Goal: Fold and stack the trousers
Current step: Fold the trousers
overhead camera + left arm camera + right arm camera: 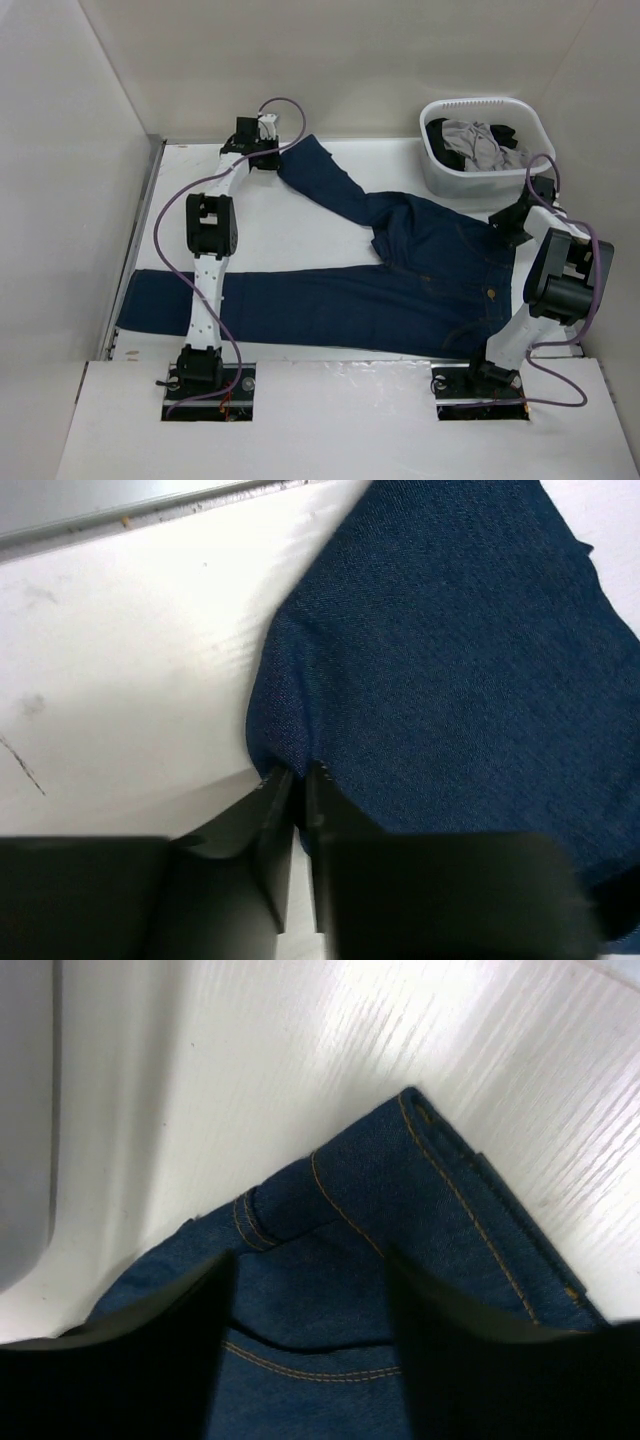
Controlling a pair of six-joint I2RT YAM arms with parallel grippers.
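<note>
One white counter [300, 215] carries everything, and most of its middle and right part is covered by the trousers [430, 270], which lie flat and not yet folded. Their waist is at the right side. One leg runs along the near edge toward the left, so its long axis goes left to right. The other leg goes slanting away to the far edge, well short of the left corner, and the two legs open like a wide V. A white basket [480, 103] with grey and black clothes [480, 143] stands at the far right, just beyond the waist.

The left claw [262, 140] is at the end of the slanting leg. In the left wrist view its fingers are together, and the edge of the blue cloth reaches in between the tips, so it seems to be clamped on the trousers there. The cloth spreads away from it to the right and forward.

The right claw [515, 222] is at the far corner of the waist. In the right wrist view its fingers stand apart with the stitched corner of the waist between them, not yet pressed.

The next move probably depends on the slanting leg: the left arm is the nearer one, and it would need to carry the end toward the near edge, onto the other leg.
</note>
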